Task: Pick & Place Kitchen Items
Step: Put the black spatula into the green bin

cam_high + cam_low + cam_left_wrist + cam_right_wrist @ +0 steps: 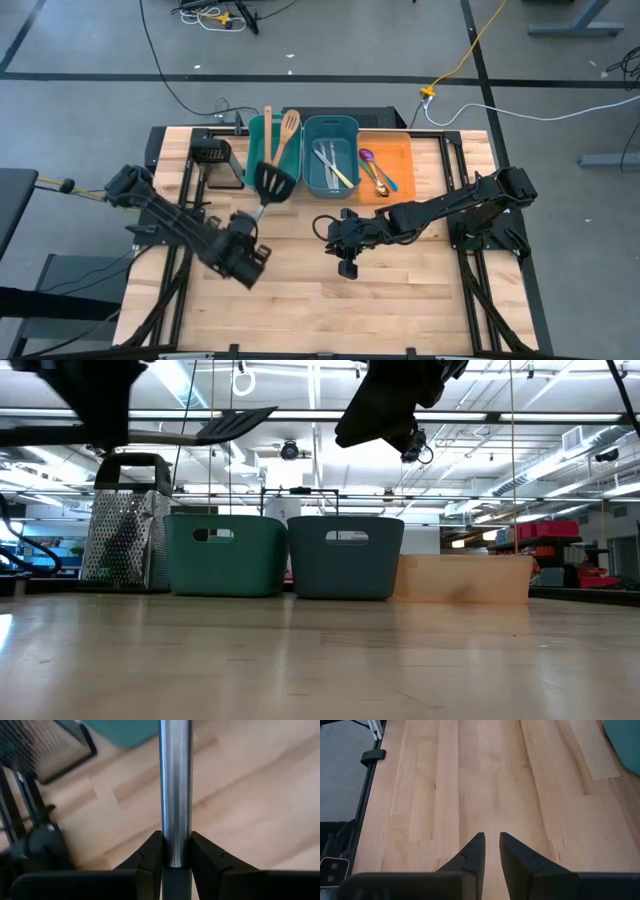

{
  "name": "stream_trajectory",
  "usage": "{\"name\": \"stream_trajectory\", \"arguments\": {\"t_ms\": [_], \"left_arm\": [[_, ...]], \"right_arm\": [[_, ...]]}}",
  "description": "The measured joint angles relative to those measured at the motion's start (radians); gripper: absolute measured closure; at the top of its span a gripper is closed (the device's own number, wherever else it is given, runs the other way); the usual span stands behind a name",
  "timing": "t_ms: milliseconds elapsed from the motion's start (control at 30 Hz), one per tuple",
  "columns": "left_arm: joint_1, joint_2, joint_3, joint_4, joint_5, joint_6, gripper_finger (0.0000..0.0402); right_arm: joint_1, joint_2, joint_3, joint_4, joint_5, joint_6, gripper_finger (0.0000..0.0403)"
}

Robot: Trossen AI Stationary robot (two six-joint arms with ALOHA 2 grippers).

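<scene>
The left gripper [176, 862] has its fingers closed on the black turner [271, 184], held up just in front of the green bin [262, 150]. Next, I think, it goes into that bin. The right gripper [492, 852] waits nearby, fingers slightly apart, holding nothing.

Brushed, softly gleaming metal on the turner's handle [175, 790], matt black on its slotted blade [272, 183]. Pale wood-grain table [485, 780], smooth plastic teal bin [226, 553], perforated metal grater [125, 538].
</scene>
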Motion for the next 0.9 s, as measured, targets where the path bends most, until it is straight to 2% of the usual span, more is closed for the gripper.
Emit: {"name": "stream_trajectory", "arguments": {"t_ms": [233, 400, 667, 900], "left_arm": [[0.151, -0.125, 0.000, 0.008, -0.090, 0.167, 0.0321], [0.273, -0.187, 0.000, 0.064, -0.098, 0.319, 0.0321], [0.460, -0.223, 0.000, 0.180, -0.085, 0.557, 0.0321], [0.629, -0.222, 0.000, 0.242, -0.005, 0.723, 0.0321]], "right_arm": [[0.003, 0.000, 0.000, 0.000, 0.000, 0.000, 0.0334], [0.003, 0.000, 0.000, 0.000, 0.000, 0.000, 0.0334], [0.003, 0.000, 0.000, 0.002, 0.000, 0.000, 0.0334], [0.003, 0.000, 0.000, 0.002, 0.000, 0.000, 0.0334]]}}
